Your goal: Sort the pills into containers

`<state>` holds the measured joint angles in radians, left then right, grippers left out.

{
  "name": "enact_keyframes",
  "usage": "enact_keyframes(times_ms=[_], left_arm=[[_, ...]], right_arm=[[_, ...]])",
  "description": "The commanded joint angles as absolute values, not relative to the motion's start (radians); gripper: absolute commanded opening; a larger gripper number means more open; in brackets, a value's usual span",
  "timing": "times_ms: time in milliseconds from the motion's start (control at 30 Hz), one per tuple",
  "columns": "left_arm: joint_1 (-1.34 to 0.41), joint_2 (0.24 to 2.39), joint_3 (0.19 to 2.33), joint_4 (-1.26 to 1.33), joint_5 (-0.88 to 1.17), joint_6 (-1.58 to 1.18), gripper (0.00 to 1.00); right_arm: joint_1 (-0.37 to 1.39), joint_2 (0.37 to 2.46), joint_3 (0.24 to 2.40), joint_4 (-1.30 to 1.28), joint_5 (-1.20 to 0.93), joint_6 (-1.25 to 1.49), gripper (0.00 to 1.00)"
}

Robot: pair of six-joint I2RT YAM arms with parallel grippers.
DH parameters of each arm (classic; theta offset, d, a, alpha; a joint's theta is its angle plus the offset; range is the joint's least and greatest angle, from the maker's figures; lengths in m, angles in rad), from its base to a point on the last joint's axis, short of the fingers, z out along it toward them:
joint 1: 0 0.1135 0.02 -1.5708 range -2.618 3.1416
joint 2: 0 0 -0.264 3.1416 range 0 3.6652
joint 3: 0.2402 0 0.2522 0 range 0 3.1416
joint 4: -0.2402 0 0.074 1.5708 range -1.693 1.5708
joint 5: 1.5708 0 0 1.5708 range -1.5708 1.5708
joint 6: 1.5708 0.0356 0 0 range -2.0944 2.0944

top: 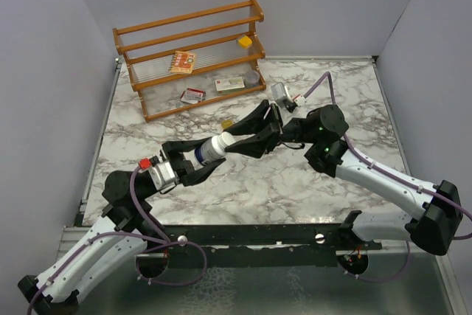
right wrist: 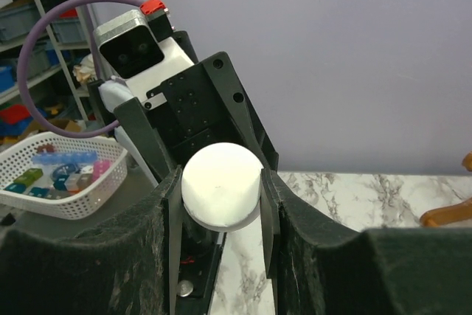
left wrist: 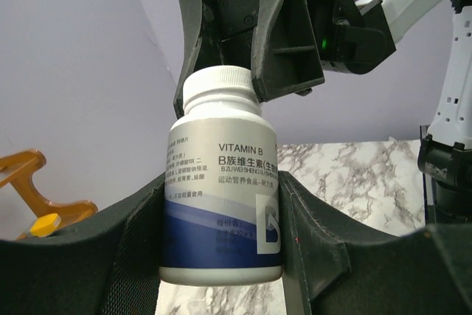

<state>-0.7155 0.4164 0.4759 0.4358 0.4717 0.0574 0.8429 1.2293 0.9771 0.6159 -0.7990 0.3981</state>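
A pill bottle [top: 210, 150] with a white cap and a grey and blue label is held level above the table's middle. My left gripper [top: 209, 156] is shut on its body, also seen in the left wrist view [left wrist: 221, 182]. My right gripper [top: 234, 141] is shut on the white cap [right wrist: 221, 186], its fingers [left wrist: 284, 57] flanking the cap from beyond. A tiny yellow cluster, the pills [top: 227, 124], lies on the marble just behind the right gripper, partly hidden. I cannot make out the clear vial.
A wooden rack [top: 192, 57] stands at the back left, holding a yellow cube [top: 245, 40], flat printed boxes [top: 182, 61] and a low round grey tin [top: 253, 77]. Grey walls close the left and right sides. A white basket [right wrist: 51, 175] sits off the table.
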Motion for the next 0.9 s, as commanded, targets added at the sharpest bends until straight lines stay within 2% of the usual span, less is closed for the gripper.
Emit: enact_keyframes(times_ms=[0, 533, 867], left_arm=[[-0.722, 0.381, 0.493, 0.662, 0.494, 0.037, 0.0], [-0.722, 0.498, 0.406, 0.938, 0.413, -0.079, 0.0], [-0.722, 0.533, 0.44, 0.893, 0.434, -0.053, 0.0]], right_arm=[[0.845, 1.26, 0.939, 0.565, -0.848, 0.451, 0.01], [0.848, 1.317, 0.93, 0.745, -0.86, 0.531, 0.01], [0.852, 1.32, 0.969, 0.613, -0.85, 0.463, 0.01]])
